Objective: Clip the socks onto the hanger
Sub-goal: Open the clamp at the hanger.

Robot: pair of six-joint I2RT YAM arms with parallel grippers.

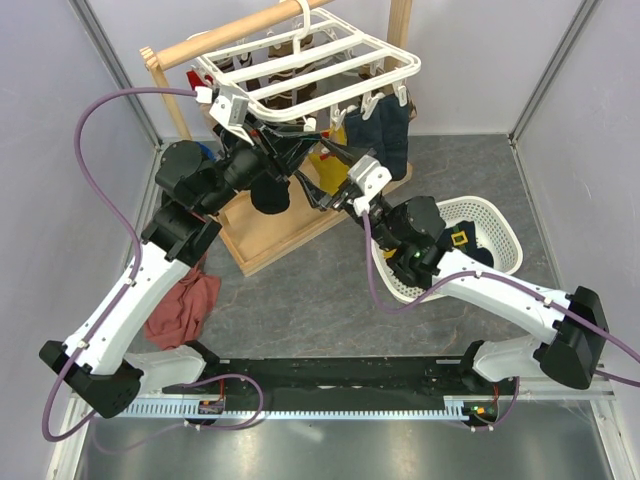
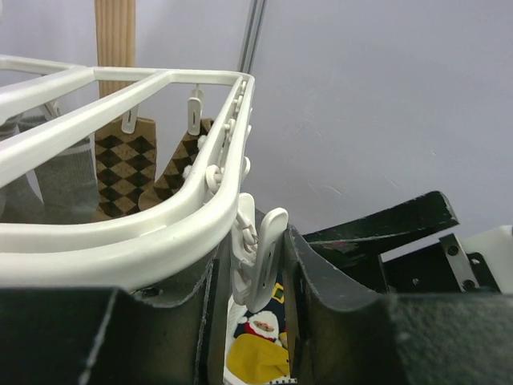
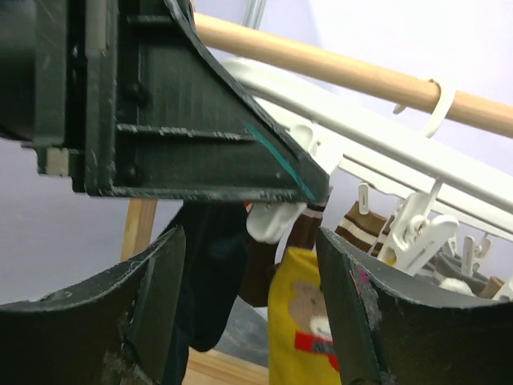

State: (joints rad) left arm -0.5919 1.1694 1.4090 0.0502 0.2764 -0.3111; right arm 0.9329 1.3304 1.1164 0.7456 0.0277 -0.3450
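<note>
Our left gripper (image 2: 252, 258) pinches a small white clip peg (image 2: 261, 250) on the rim of the white plastic drying hanger (image 2: 120, 241). The mustard-yellow sock with red-and-white figures (image 2: 256, 350) hangs lengthwise directly below that peg, ahead of our right gripper (image 3: 248, 245), whose fingers stand apart, empty.

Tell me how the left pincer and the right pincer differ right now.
The left pincer is closed on a white clip peg of the hanger; the right pincer stands open, gripping nothing. The left pincer sits up at the hanger's rim; the right pincer is lower, with the yellow sock ahead of its gap. Both are black, two-fingered and close together by the hanger.
</note>
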